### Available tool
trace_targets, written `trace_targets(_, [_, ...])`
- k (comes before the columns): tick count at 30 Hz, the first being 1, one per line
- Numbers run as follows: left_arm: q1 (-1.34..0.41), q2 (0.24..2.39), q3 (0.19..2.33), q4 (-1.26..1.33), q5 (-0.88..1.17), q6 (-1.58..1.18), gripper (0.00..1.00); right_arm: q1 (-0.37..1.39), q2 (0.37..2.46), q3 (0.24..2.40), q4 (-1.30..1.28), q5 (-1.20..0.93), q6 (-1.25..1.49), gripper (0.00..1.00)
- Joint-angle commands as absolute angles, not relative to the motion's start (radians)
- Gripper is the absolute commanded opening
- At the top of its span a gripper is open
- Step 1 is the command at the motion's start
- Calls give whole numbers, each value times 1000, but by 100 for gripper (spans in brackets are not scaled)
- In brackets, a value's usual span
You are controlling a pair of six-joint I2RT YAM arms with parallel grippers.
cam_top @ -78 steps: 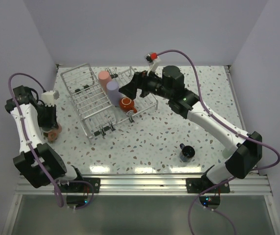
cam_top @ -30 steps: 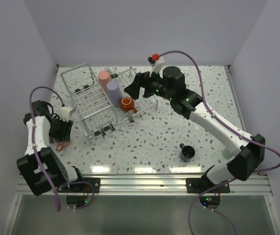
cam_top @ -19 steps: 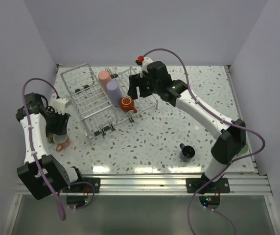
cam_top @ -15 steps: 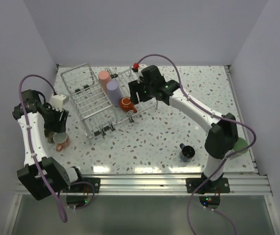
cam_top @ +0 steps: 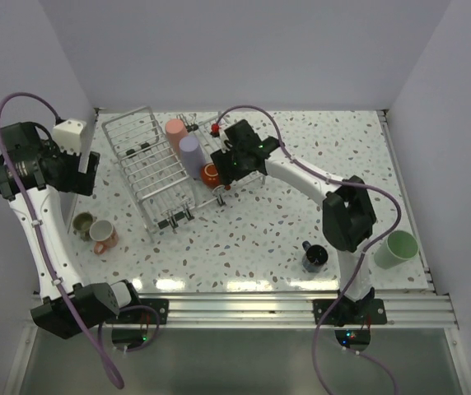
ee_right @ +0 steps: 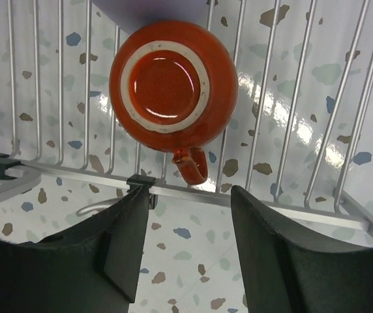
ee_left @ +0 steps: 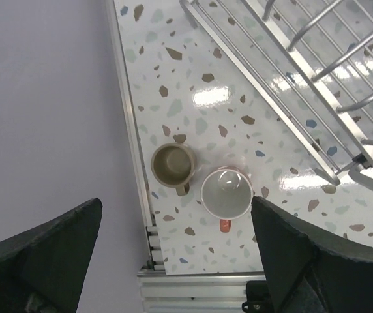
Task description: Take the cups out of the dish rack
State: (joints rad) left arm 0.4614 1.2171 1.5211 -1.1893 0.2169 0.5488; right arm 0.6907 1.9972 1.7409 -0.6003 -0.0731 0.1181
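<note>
The wire dish rack [cam_top: 149, 169] holds a pink tumbler [cam_top: 175, 132], a lavender tumbler [cam_top: 190, 151] and an upside-down orange-red cup [cam_top: 209, 174]. My right gripper [cam_top: 224, 164] hovers over the orange-red cup [ee_right: 172, 85]. Its fingers stand apart with nothing between them [ee_right: 190, 225], and the cup's handle [ee_right: 192, 166] lies just beyond the tips. My left gripper [cam_top: 81, 171] is raised at the far left and wide open [ee_left: 177, 261]. Below it on the table stand a beige cup [ee_left: 173, 164] and a salmon cup [ee_left: 226, 193], both upright.
A dark cup [cam_top: 314, 257] stands on the table near the right arm's base. A mint-green cup [cam_top: 398, 248] stands at the right edge. The rack's wire edge [ee_left: 291, 72] runs close to the two left cups. The left wall is close to the left arm.
My left gripper let go of the salmon cup beside the beige one and rose, opening wide. My right gripper swung in over the orange-red cup and its jaws narrowed.
</note>
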Motion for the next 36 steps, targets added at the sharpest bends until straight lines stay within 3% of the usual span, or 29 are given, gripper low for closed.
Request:
trace_targets(1, [460,1218,1597,-1163,239,488,100,690,2043,1804,-574,-104,87,56])
trace_targets(8, [460,1209,1643,-1134,294,477,100,689,2102,1796,-534,-92,91,51])
trace_targets(12, [460,1212,1646,-1127,302,477,100,690,2120,1792,-517,-78,91,44])
trace_targets(15, [460,1215,1646,-1129,313,477,100,690,2125,1784,-508,-83,91,35])
trace_targets(18, [460,1215,1652,-1127,325,482,100,690,2117,1770,-494,-91,89,17])
trace_targets(22, [460,1213,1667,-1127,354,486,100,690,2088,1750,-480,-86,87,1])
trace_targets(36, [460,1195,1706,-1094,503,486,99,689,1916,1749,-522,113,52,0])
